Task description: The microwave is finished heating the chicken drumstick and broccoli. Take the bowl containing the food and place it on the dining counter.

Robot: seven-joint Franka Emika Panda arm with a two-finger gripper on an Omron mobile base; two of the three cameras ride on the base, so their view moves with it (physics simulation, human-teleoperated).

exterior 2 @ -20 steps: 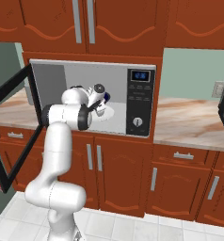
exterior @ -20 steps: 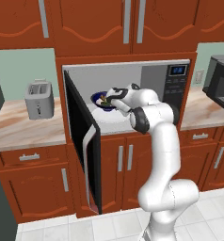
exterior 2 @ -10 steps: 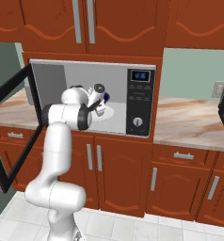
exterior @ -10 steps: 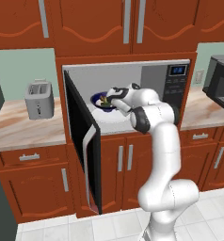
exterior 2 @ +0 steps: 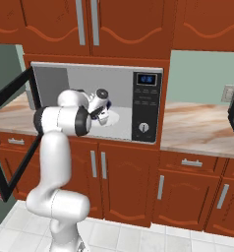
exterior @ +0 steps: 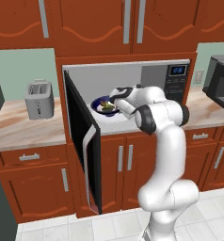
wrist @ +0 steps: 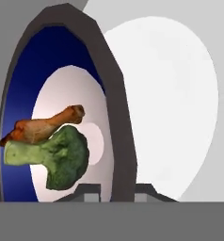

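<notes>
The microwave [exterior: 177,77] stands with its black door [exterior: 83,141] swung wide to the left. Inside it is the bowl [exterior: 102,104], dark blue with a white bottom [wrist: 20,94]. It holds the chicken drumstick [wrist: 43,127] and the broccoli [wrist: 62,157], which lie side by side. My gripper [wrist: 116,190] reaches into the cavity and is shut on the bowl's near rim, one fingertip inside the bowl and one outside. From the side cameras the gripper [exterior: 115,101] [exterior 2: 105,109] sits at the bowl's right edge. The dining counter is out of view.
A white turntable plate [wrist: 170,94] lies under the bowl. A silver toaster [exterior: 38,99] stands on the counter [exterior: 20,127] to the left, a black coffee machine [exterior: 220,87] to the right. The open door juts out toward the floor space on the left.
The fingers have drawn together onto the bowl's rim. Arm and bowl have moved a little toward the microwave's opening.
</notes>
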